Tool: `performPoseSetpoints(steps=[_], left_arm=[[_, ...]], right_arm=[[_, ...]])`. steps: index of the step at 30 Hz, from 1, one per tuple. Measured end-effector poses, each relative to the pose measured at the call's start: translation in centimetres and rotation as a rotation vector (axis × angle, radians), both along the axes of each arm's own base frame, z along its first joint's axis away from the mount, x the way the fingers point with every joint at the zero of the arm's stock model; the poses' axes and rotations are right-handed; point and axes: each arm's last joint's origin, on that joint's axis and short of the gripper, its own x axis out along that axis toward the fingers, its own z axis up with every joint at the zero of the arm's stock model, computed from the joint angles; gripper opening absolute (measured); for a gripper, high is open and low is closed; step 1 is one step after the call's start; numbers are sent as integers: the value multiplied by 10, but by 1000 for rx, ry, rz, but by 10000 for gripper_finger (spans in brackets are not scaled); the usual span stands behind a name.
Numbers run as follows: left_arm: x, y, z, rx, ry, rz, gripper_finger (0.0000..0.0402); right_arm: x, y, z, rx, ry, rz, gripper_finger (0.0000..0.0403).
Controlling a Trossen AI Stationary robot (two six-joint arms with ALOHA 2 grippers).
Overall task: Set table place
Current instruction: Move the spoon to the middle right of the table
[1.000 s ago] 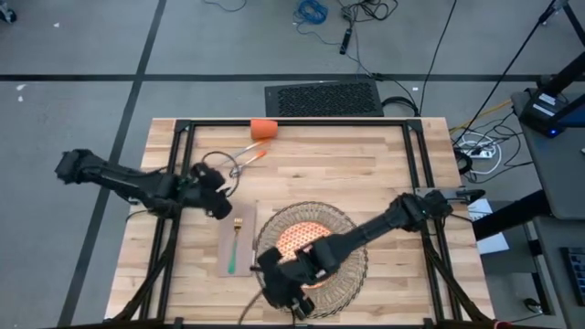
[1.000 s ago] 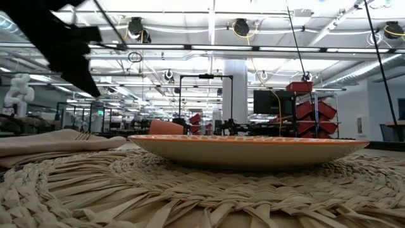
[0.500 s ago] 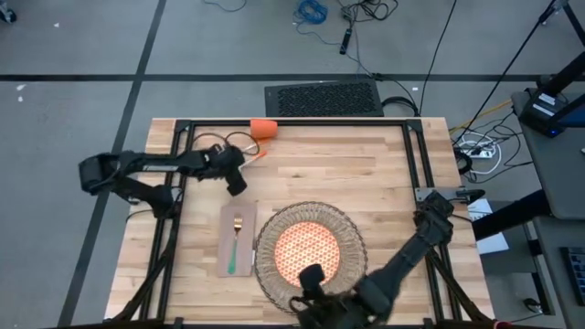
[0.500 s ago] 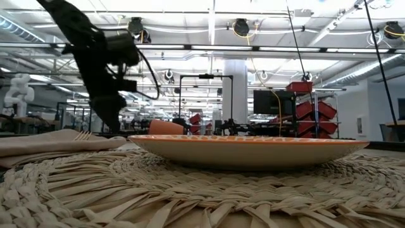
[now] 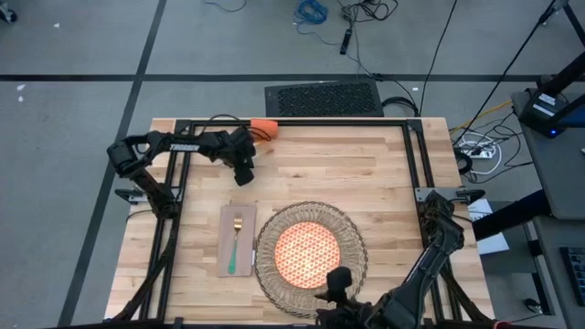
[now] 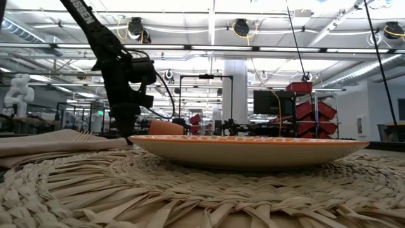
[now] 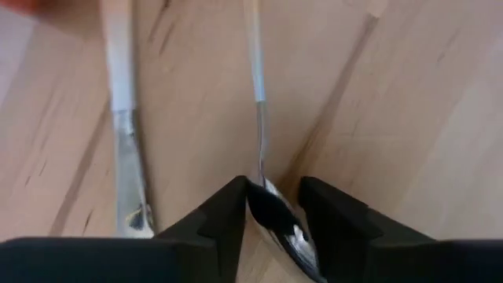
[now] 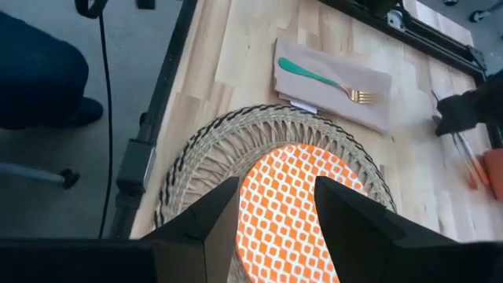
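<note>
A table setting is coming together on the butcher-block tabletop (image 5: 384, 183). At the lower centre of the overhead frame, the orange-patterned plate (image 5: 307, 253) is sitting centred on the round wicker placemat (image 5: 352, 239), and just to its left the green-handled fork (image 5: 235, 246) is lying on the beige napkin (image 5: 224, 260). That much of the place looks done.

The rest is waiting at the upper left of the same frame. The orange cup (image 5: 265, 129) is lying at the far edge of the tabletop, well apart from the placemat, and two pieces of cutlery are lying beside it. The left claw (image 5: 243, 170) is working there: its wrist camera shows the two dark fingers (image 7: 224, 220) partly open and straddling the bowl of the spoon (image 7: 271, 216), with the knife (image 7: 126, 149) lying alongside on the wood. Whether the fingers are already pinching the spoon cannot be told.

The right claw (image 8: 275, 206) is hanging open and empty at the bottom edge of the overhead frame, over the placemat's near part, its camera looking down over the plate.

By this reckoning the job is roughly half finished: spoon, knife and cup are all awaiting a move to the placemat.
</note>
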Motion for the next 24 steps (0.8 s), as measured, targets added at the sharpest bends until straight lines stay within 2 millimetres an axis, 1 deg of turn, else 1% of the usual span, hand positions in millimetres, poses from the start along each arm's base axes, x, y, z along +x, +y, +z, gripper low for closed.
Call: performPoseSetpoints(steps=[2,4,5,7,9,14,16,18,19,22,24], left_arm=[[5,-1,-3,-10,23,-40,83],[11,-2,-2,-8,27,-76,32],[13,-4,-1,-4,25,-91,17],[22,-7,3,18,18,-133,11],[36,-10,12,43,-18,-199,6],[78,-24,41,89,-217,-373,3],[93,-30,49,120,-248,-444,3],[113,-35,55,152,-268,-520,2],[122,-38,56,156,-264,-560,2],[150,-45,49,167,-207,-660,2],[169,-49,38,175,-159,-720,1]], right_arm=[[-4,2,0,-5,-5,-14,155],[-7,4,0,-6,-19,-25,155],[-8,5,0,-7,-25,-27,155],[-11,7,0,-7,-37,-33,155],[-11,7,0,1,-44,-46,155],[-16,10,1,16,-78,-84,155],[-18,12,1,22,-92,-97,155],[-19,13,1,32,-113,-117,155],[-20,14,1,35,-117,-119,155],[-21,16,1,62,-129,-136,155],[-22,18,1,72,-141,-144,155]])
